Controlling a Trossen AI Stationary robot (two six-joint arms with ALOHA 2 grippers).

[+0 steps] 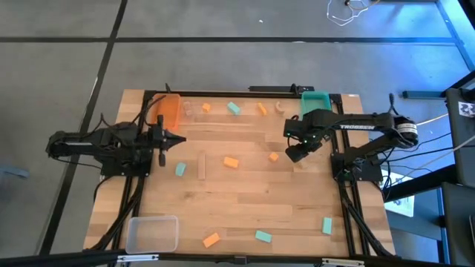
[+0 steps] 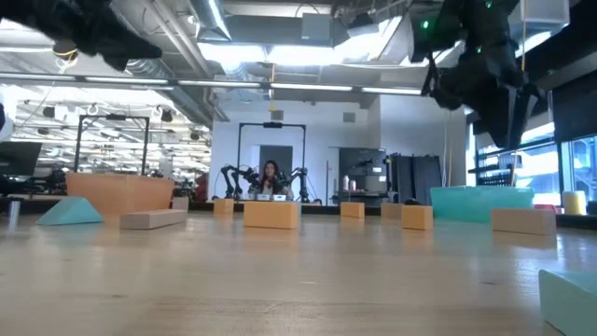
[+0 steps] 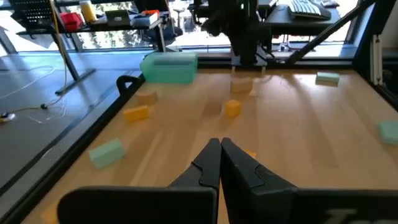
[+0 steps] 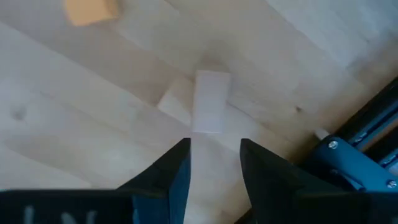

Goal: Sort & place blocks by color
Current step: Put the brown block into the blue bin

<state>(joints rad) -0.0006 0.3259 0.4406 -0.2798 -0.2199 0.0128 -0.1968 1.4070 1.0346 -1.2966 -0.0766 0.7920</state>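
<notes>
Small orange, mint-teal and pale wood blocks lie scattered flat on the wooden table. My right gripper hangs open above the table's right part, fingers pointing down. In the right wrist view, a pale wood block lies just beyond the gripper's open fingertips, untouched, with an orange block farther off. That orange block sits just left of the gripper. My left gripper waits shut at the table's left side; its shut fingers hold nothing.
An orange bin stands at the far left corner, a teal bin at the far right, and a clear bin at the near left. A long wood block and an orange block lie mid-table. Black frame rails border the table's sides.
</notes>
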